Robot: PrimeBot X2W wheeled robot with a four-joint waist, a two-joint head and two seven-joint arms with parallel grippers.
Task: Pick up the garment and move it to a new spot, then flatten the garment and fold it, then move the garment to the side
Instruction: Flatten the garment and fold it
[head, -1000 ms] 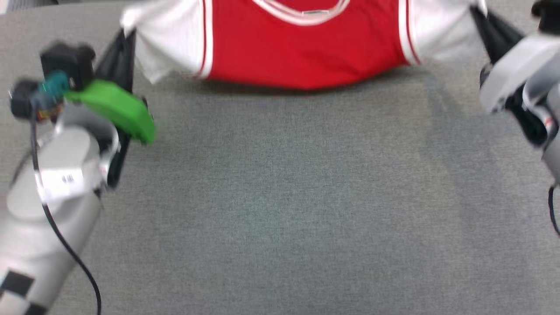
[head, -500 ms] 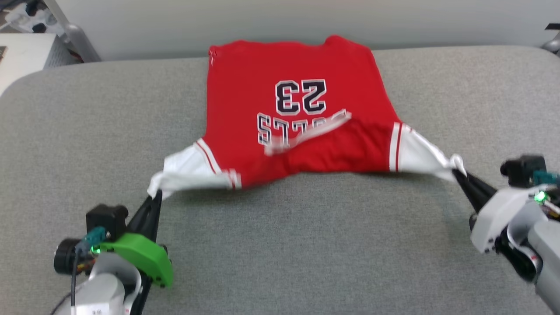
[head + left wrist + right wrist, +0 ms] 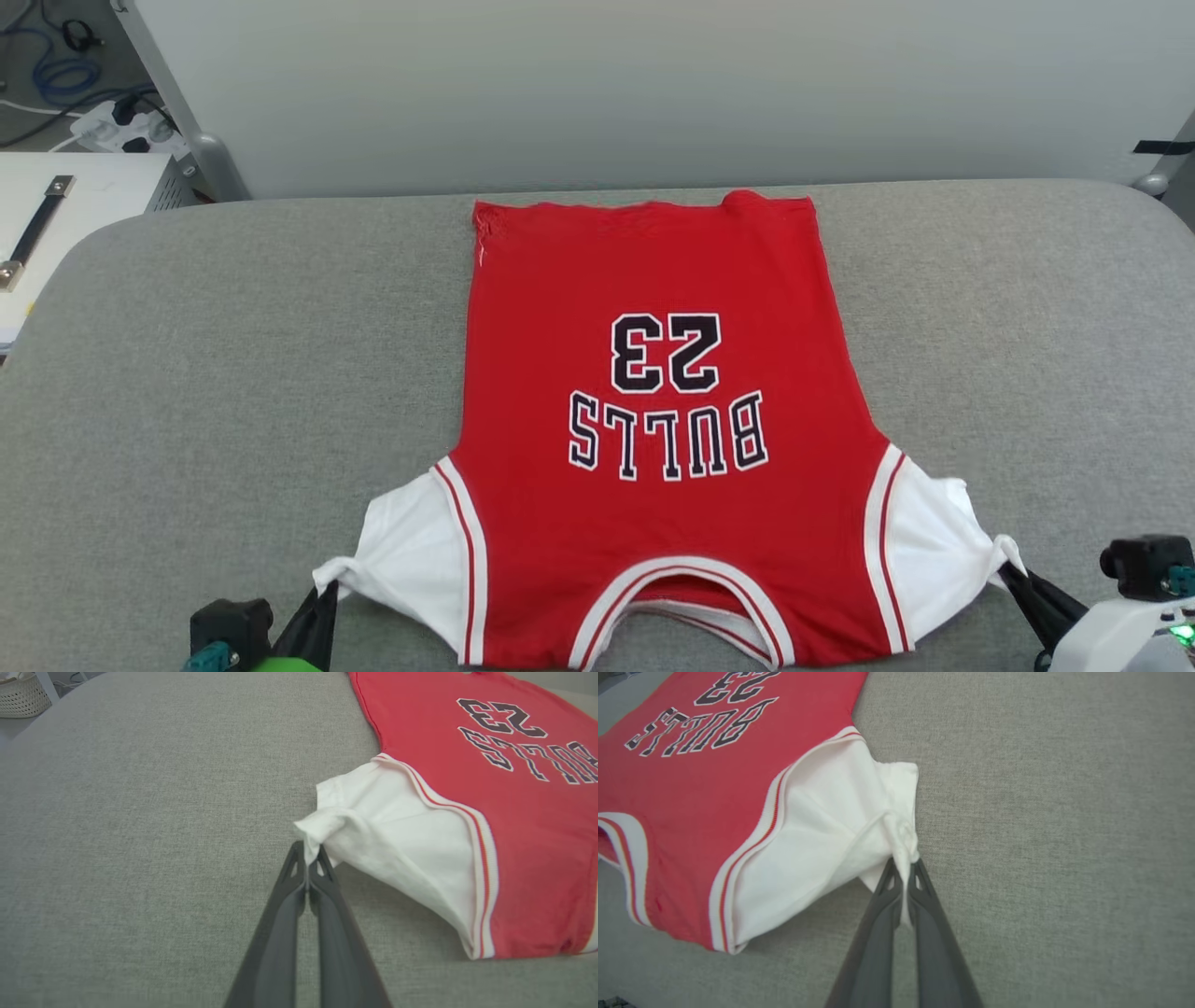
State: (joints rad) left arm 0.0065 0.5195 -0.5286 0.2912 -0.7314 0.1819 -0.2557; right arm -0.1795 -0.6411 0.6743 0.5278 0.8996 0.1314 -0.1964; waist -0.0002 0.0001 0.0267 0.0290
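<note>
The garment (image 3: pixel 653 411) is a red jersey with white sleeves and black "23" numerals, spread numerals-up on the grey cushion, neck toward me and hem at the far side. My left gripper (image 3: pixel 322 590) is shut on the tip of the white sleeve at the lower left; the left wrist view has the same pinch, left gripper (image 3: pixel 308 851) on bunched white cloth (image 3: pixel 327 823). My right gripper (image 3: pixel 1010 566) is shut on the other sleeve's tip at the lower right, and in the right wrist view the right gripper (image 3: pixel 905 864) pinches white fabric (image 3: pixel 901 835). Both sleeves are pulled outward and slightly lifted.
The grey cushioned surface (image 3: pixel 233 373) extends wide on both sides of the jersey. A pale wall panel (image 3: pixel 607 93) stands behind it. A white box (image 3: pixel 75 196) with a strap sits at the far left, cables on the floor beyond. A woven basket (image 3: pixel 21 693) sits off the cushion.
The head camera has tilted up. Both grippers drew the sleeves toward me and down; the jersey went from hanging bunched to lying spread flat with the numerals and neck showing.
</note>
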